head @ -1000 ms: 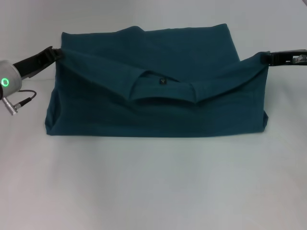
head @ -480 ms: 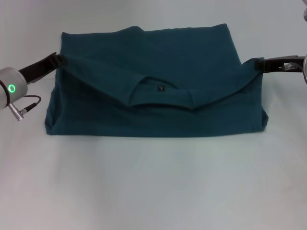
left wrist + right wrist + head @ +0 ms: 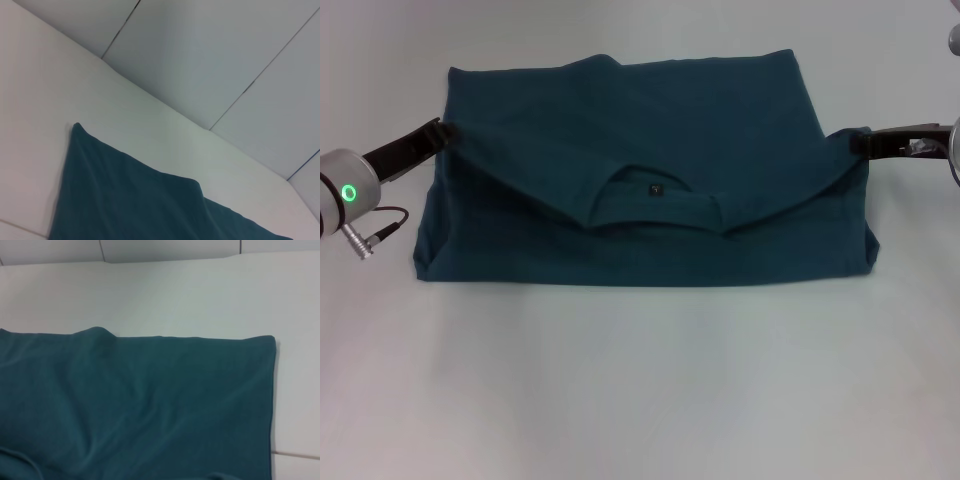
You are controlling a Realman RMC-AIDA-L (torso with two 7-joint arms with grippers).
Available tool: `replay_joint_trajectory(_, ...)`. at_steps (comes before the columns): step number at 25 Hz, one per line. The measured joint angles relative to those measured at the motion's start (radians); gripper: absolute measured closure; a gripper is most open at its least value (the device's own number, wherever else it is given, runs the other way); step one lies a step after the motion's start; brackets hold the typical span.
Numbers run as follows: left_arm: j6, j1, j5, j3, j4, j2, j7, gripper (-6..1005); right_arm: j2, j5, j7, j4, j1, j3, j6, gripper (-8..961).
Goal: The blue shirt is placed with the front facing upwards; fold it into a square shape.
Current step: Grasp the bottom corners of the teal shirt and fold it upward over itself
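Head view shows the blue shirt (image 3: 640, 170) lying wide across the white table (image 3: 640, 380), its collar edge folded toward the middle, with the left gripper (image 3: 442, 130) pinched on the cloth at its left edge and the right gripper (image 3: 858, 142) pinched on the cloth at its right edge. Probable fault: unequal pull between the two arms would skew the fold line. A corner slipping from either grip would let the raised layer collapse into wrinkles.

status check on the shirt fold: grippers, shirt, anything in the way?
Left gripper and right gripper each pinch a side of the blue shirt. Collar flap draped over the lower half, sagging in the middle. Nothing in the way.
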Motion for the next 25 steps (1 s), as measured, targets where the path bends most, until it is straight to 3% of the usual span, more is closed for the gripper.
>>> replay_joint_trajectory(14,0.001,-0.018,-0.056,0.002,-0.012,-0.006,0.073,972,0.016,0.000,-0.044,-0.003,0.023,0.000,0.032,918)
replay_joint_trajectory(25,0.000,-0.030,-0.067,0.001,-0.011,-0.006,0.082,972,0.016,0.002,-0.054,-0.010,0.030,0.000,0.032,918)
